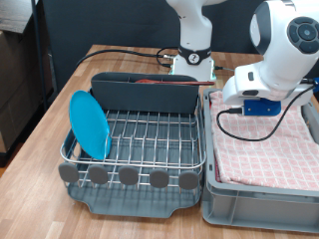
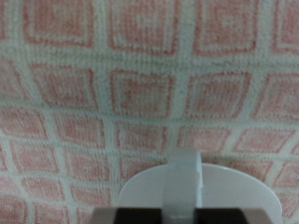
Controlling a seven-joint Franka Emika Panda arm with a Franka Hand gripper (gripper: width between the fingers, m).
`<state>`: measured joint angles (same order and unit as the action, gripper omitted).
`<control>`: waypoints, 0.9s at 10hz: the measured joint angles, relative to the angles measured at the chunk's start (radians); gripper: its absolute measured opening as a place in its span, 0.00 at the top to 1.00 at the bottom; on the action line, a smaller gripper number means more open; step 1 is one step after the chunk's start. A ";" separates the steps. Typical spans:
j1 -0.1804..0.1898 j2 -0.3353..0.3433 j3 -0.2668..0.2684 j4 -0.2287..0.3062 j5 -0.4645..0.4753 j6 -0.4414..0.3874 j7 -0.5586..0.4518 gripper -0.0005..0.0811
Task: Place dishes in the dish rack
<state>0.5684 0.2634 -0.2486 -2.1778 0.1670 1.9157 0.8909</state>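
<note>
Tool [image 1: 231,108] hovers over the checked cloth [image 2: 149,84] with a white round object between its fingers; gripper closed on it.

The arm [image 1: 284,45] is glossy white, built of rounded, bulbous segments with dark grey seams at the joints. A blue block [image 1: 261,106] sits under its white wrist, and black cables [image 1: 231,127] loop from there. A white base [image 1: 192,62] carries small dark markings.
</note>
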 joint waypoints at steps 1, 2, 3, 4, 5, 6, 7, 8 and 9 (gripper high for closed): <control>0.000 -0.007 -0.002 0.005 0.005 -0.013 0.003 0.91; 0.000 -0.015 -0.006 0.014 0.010 -0.028 0.004 0.91; -0.001 -0.023 -0.012 0.025 0.011 -0.046 0.006 0.91; -0.001 -0.033 -0.018 0.035 0.012 -0.062 0.007 0.91; -0.001 -0.044 -0.025 0.046 0.012 -0.074 0.009 0.91; -0.001 -0.057 -0.032 0.055 0.011 -0.077 0.011 0.91; -0.002 -0.071 -0.039 0.066 0.009 -0.088 0.012 0.91; -0.002 -0.082 -0.046 0.081 0.008 -0.106 0.012 0.91; -0.002 -0.091 -0.053 0.093 0.008 -0.114 0.012 0.91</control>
<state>0.5666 0.1724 -0.3016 -2.0852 0.1746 1.8013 0.9027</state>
